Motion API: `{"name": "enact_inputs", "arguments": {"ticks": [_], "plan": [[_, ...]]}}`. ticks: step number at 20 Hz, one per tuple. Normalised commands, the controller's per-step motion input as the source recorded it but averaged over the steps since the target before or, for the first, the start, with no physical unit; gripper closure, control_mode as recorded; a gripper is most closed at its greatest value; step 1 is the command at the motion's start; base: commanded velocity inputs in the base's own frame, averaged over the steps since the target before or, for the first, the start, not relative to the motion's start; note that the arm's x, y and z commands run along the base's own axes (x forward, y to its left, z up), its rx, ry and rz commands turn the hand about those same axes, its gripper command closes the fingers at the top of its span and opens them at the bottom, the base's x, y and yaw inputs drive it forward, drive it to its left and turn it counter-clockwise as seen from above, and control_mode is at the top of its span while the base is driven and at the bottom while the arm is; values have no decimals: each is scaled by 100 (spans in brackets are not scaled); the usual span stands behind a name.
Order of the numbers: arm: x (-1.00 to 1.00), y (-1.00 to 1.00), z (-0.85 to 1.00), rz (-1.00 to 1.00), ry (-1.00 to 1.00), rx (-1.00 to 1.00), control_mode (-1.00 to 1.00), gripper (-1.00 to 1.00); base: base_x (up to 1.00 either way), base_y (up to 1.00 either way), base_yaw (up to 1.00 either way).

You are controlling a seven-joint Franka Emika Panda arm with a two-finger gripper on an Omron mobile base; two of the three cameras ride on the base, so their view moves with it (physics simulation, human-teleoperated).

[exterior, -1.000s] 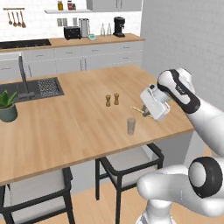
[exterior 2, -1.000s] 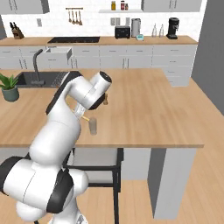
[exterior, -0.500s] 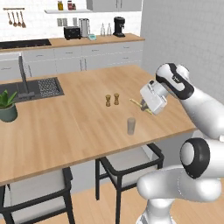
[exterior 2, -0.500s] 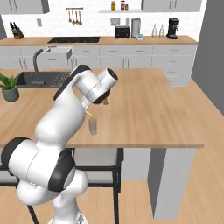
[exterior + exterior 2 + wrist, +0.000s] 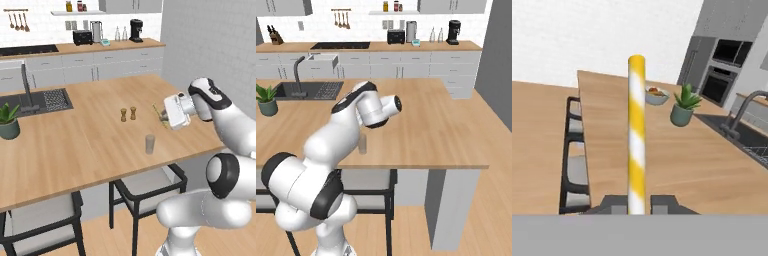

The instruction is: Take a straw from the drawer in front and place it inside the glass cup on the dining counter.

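Hand view: jaws clamp straw (image 5: 636, 135) upright.

— What's on the tabletop (image 5: 85, 145)?
— A glass cup (image 5: 149, 144) stands upright near the front edge. Behind it, two small brown shakers (image 5: 128, 114) stand side by side.
— And toward the far end?
— An inset sink (image 5: 45, 100) with a faucet (image 5: 26, 89), and a potted plant (image 5: 8, 121) just in front of it.
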Motion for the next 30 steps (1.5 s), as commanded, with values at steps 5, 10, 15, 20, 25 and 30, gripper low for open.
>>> {"name": "enact_inputs", "arguments": {"ticks": [5,10,15,20,25,30], "plan": [[37,15,1,-4,3,24,-100,100,0,0,0],[55,15,21,0,14,8,-100,100,0,0,0],[69,5,11,5,14,0,-100,100,0,0,0],[68,0,-13,16,-4,2,-100,100,0,0,0],[65,0,-37,20,-7,7,-100,100,0,0,0],[11,-1,-20,27,-3,18,-100,100,0,0,0]]}}
